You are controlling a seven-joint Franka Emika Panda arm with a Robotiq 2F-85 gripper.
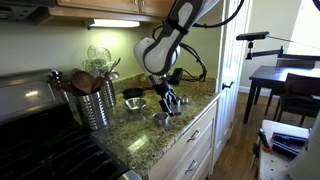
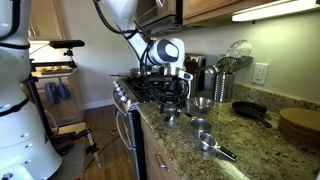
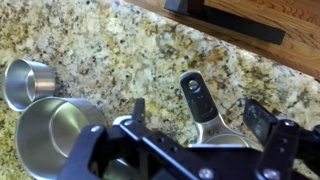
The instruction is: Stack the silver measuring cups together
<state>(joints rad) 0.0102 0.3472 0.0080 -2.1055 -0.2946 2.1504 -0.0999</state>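
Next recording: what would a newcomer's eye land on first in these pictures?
The black gripper hangs open over the speckled granite countertop beside the stove. Shiny steel round measuring cups lie apart on it, unstacked; in the wrist view one cup's flat handle shows between the open jaws. Behind stands a tall ribbed metal utensil canister holding wooden spoons.
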